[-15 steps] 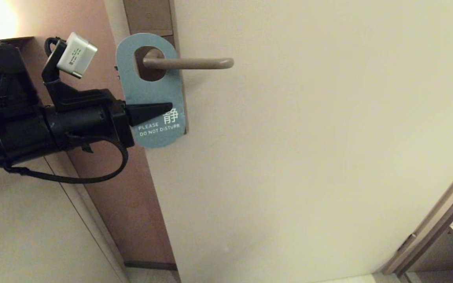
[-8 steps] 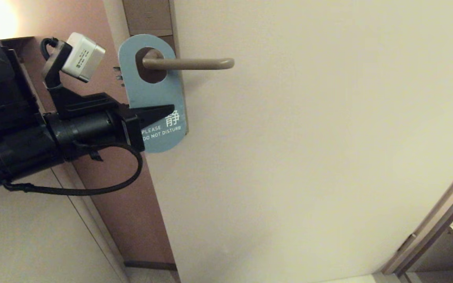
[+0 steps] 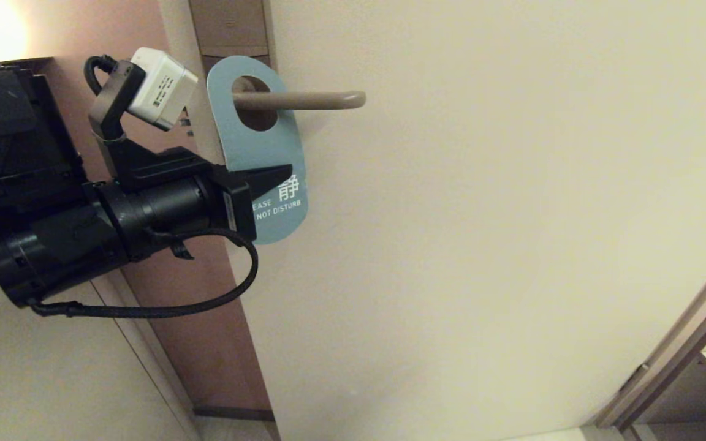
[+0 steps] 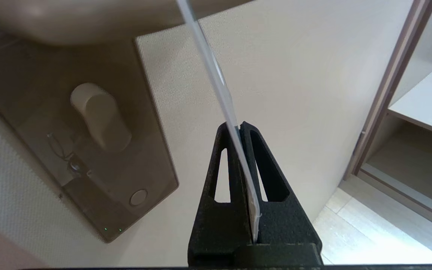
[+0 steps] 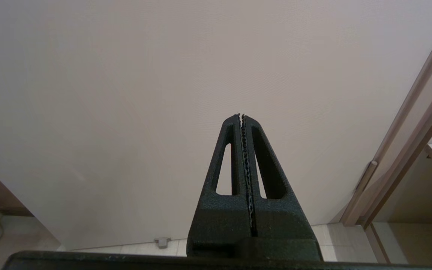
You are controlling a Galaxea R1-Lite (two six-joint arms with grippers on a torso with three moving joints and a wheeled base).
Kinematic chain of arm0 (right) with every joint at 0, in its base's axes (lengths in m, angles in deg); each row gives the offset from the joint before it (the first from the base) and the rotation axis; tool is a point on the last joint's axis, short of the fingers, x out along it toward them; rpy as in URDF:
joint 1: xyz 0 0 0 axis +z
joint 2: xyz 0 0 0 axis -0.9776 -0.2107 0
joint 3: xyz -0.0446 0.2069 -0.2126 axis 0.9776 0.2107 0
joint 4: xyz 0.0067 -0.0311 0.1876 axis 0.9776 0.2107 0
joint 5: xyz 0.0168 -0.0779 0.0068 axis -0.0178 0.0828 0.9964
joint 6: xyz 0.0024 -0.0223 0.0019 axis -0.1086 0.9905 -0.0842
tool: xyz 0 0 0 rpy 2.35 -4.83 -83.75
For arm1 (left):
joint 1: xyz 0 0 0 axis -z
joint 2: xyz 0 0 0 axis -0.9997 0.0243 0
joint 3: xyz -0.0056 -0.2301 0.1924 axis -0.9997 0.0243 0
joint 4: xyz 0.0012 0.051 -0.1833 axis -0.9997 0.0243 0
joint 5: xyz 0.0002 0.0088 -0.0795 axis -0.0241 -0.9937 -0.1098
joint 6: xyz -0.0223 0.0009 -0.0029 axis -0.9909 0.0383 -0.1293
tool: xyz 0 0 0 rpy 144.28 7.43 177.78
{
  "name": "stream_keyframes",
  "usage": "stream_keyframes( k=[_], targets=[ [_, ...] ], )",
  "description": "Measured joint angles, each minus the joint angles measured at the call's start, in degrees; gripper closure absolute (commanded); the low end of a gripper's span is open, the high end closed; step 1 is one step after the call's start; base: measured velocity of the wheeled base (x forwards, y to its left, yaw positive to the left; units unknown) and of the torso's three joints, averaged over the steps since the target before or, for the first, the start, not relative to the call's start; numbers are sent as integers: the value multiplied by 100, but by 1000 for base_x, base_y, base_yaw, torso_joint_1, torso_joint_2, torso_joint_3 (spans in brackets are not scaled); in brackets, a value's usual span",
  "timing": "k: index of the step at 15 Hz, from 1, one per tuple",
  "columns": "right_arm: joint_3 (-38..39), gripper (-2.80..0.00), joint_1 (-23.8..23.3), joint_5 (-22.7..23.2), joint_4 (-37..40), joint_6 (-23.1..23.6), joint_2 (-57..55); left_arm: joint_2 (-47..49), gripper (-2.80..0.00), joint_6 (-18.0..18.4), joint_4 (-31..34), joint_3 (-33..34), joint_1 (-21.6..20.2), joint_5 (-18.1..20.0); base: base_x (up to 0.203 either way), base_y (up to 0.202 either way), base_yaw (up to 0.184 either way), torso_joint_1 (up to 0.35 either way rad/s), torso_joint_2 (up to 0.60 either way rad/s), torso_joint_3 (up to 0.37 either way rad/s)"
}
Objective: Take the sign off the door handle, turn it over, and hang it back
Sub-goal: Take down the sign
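The sign (image 3: pixel 262 147) shows its blue "DO NOT DISTURB" side and hangs by its oval hole on the door handle (image 3: pixel 316 100), a little out from the lock plate. My left gripper (image 3: pixel 287 169) comes in from the left and is shut on the sign's lower part, covering some of the lettering. In the left wrist view the sign (image 4: pixel 216 75) runs edge-on between the closed fingers of the left gripper (image 4: pixel 239 126), with the handle (image 4: pixel 88 18) above. My right gripper (image 5: pixel 241 115) is shut on nothing, faces the bare door, and is out of the head view.
The cream door (image 3: pixel 512 245) fills the right side. The brown lock plate (image 3: pixel 230 24) sits above the handle's root, its thumb turn (image 4: pixel 99 116) near the sign. A brown door frame (image 3: pixel 169 294) lies at left, and a wooden shelf unit (image 3: pixel 684 392) at lower right.
My left gripper has moved right, keeping its hold on the sign. The sign has slid along the handle away from the lock plate, toward the lever's tip.
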Motion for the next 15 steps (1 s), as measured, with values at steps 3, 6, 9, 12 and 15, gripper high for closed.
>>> stream_keyframes(
  k=[3, 6, 9, 12, 15],
  targets=[
    [0, 0, 0, 2, 0, 1, 0, 17, 0, 0, -3, -15, 145, -203, 0, 0, 0, 0, 0, 0],
    [0, 0, 0, 2, 0, 0, 0, 17, 0, 1, 0, -17, 285, -235, 0, 0, 0, 0, 0, 0],
    [0, 0, 0, 0, 0, 2, 0, 12, 0, 56, 0, -31, 324, -235, 0, 0, 0, 0, 0, 0],
    [0, 0, 0, 0, 1, -1, 0, 35, 0, 85, 11, -129, 334, -232, 0, 0, 0, 0, 0, 0],
    [0, 0, 0, 2, 1, 0, 0, 65, 0, 138, 253, -207, 328, -269, 0, 0, 0, 0, 0, 0]
  ],
)
